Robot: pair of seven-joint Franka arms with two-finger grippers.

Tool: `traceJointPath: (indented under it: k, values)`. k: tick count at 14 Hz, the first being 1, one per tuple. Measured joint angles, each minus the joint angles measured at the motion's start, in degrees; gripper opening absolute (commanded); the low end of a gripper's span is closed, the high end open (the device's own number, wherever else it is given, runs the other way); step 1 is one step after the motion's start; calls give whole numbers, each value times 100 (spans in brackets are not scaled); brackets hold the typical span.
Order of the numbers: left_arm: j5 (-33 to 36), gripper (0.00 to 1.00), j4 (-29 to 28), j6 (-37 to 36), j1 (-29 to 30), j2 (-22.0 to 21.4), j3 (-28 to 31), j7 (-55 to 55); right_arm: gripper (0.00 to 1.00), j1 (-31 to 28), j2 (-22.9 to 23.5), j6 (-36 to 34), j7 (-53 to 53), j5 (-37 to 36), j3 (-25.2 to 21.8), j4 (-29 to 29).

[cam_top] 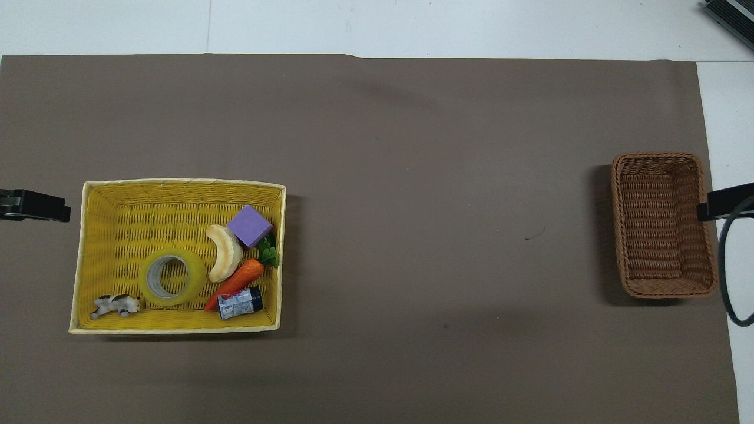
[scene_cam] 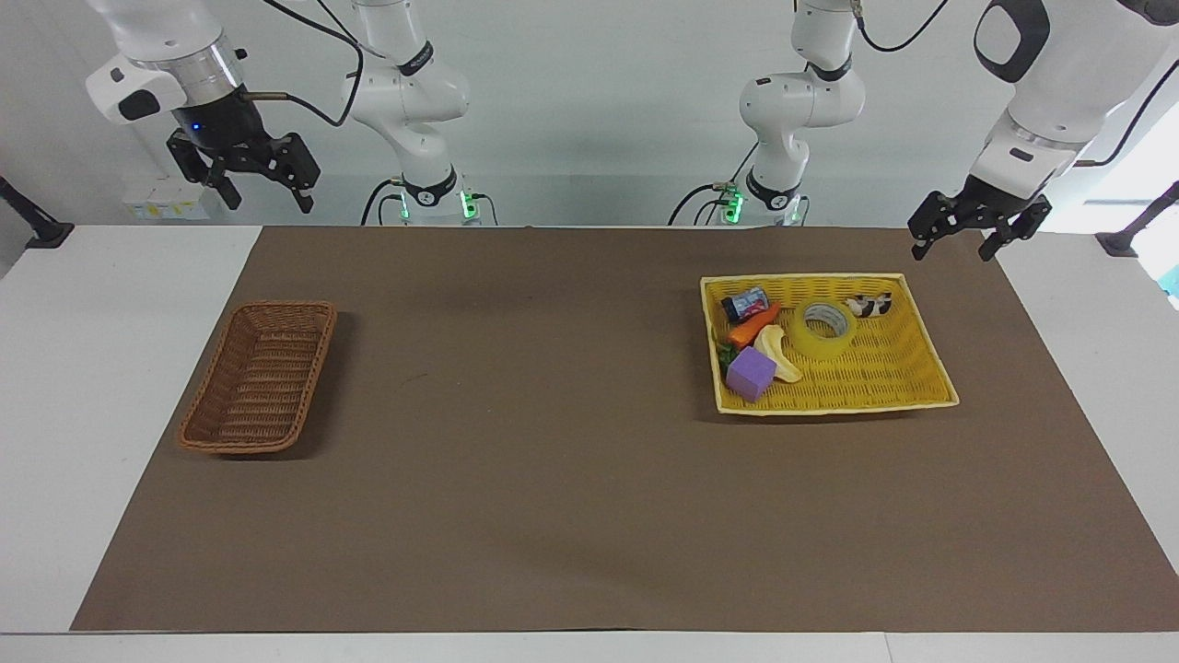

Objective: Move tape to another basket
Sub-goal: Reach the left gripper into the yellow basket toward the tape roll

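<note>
The yellow tape roll (scene_cam: 824, 329) lies flat in the bright-yellow woven tray (scene_cam: 912, 373), near the tray's side nearer the robots; it also shows in the overhead view (cam_top: 172, 278). The empty brown wicker basket (scene_cam: 261, 378) stands at the right arm's end of the table (cam_top: 661, 224). My left gripper (scene_cam: 953, 250) is open and empty, raised over the mat beside the tray's outer short end. My right gripper (scene_cam: 267, 198) is open and empty, and waits high over the table edge near the basket.
The tray also holds a purple foam cube (scene_cam: 752, 373), a pale banana piece (scene_cam: 780, 355), a carrot (scene_cam: 755, 323), a small can (scene_cam: 746, 303) and a cow figurine (scene_cam: 870, 305). A brown mat (scene_cam: 553, 414) covers the table.
</note>
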Motion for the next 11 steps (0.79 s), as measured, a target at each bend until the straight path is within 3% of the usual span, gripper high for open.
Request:
traceJointPath:
  k: [11]
  values:
    - [-320, 100, -1470, 1856, 159, 275, 6, 898, 100, -6, 0, 0, 0, 0, -9, 0]
